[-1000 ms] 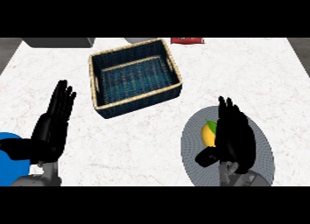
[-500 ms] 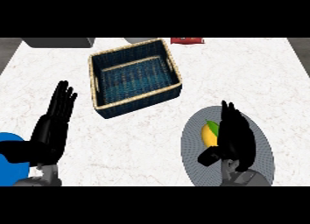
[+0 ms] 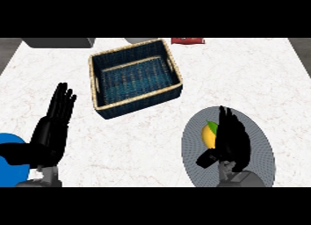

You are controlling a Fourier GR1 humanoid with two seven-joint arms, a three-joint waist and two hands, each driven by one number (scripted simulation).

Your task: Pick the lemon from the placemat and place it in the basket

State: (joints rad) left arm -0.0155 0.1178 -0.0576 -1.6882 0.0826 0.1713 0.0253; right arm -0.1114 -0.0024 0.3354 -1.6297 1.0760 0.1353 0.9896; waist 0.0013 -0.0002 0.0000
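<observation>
Lemon [image 3: 210, 135] on placemat [image 3: 260, 151], right hand [image 3: 233, 141] alongside

The right part of the lemon [image 3: 210, 134] is covered by the right hand [image 3: 231, 140]; a good part of the yellow fruit with a green leaf is seen at the hand's left. Whether it's actually being touched can't be told. The placemat [image 3: 258, 149], by the front right corner of the counter [image 3: 249, 74], is hidden down the middle and clipped at the bottom. A blue thing [image 3: 4, 176] at the front left corner is cut off and overlapped by the thumb of the left hand [image 3: 46, 138]. Along the back edge, a grey block [image 3: 57, 42] and a red item [image 3: 187, 40] are chopped off, so they can't be identified.
</observation>
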